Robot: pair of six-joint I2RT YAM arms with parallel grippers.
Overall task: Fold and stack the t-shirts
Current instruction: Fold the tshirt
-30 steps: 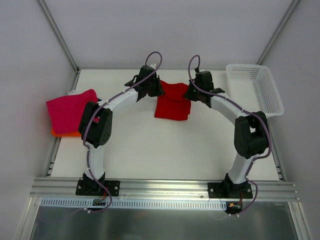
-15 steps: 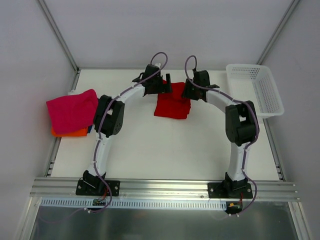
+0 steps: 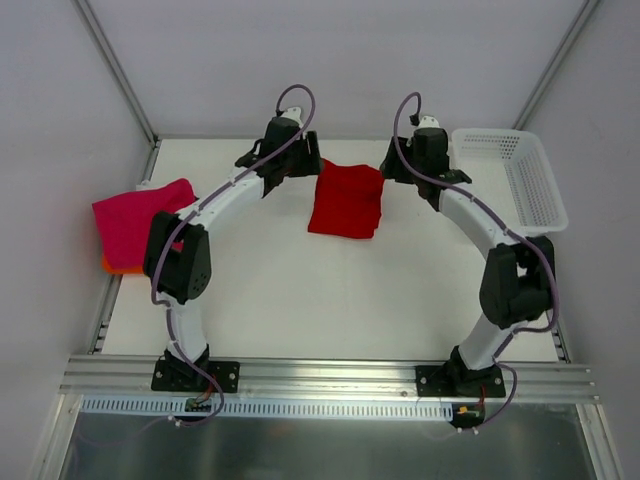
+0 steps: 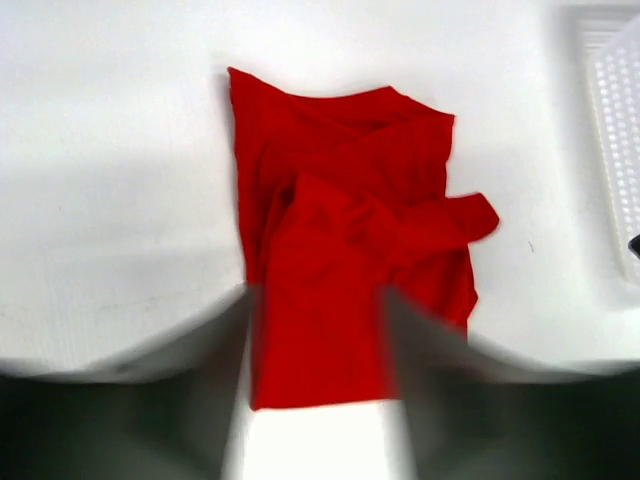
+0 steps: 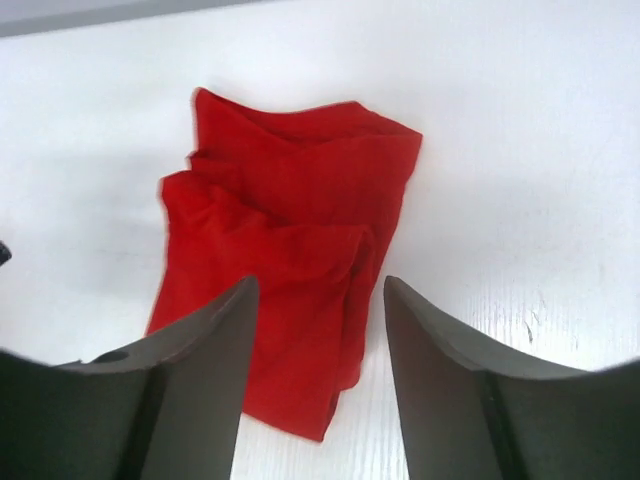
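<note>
T-shirts in view: 3. 1 bright red folded cloth t-shirt (image 3: 346, 200) upper centre, 1 magenta-pink cloth t-shirt (image 3: 135, 220) far left, 1 orange cloth t-shirt (image 3: 120, 266) under it. White plastic mesh basket (image 3: 520, 175): 1, upper right.

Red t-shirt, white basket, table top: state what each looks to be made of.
Red t-shirt: soft matte cloth, probably a cotton knit; it creases and lies limp in folds.
White basket: stiff moulded plastic by its look, with a regular mesh of holes.
Table top: hard, smooth, matte white board with faint scuffs; its material cannot be told.
</note>
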